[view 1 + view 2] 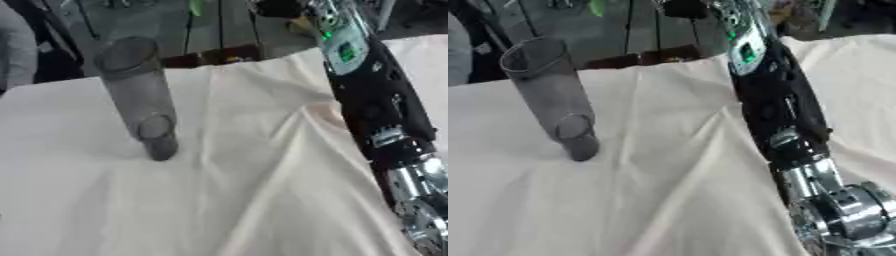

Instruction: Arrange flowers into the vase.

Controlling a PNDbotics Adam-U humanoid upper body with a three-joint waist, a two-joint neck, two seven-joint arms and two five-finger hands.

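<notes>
A clear, smoky glass cylinder vase is standing on wrinkled white cloth, well left of the right arm; I cannot tell the hand's state.

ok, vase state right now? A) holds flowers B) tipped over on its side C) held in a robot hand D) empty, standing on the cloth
D: the clear vase stands on the white cloth with nothing inside it, and no robot hand touches it.
</notes>
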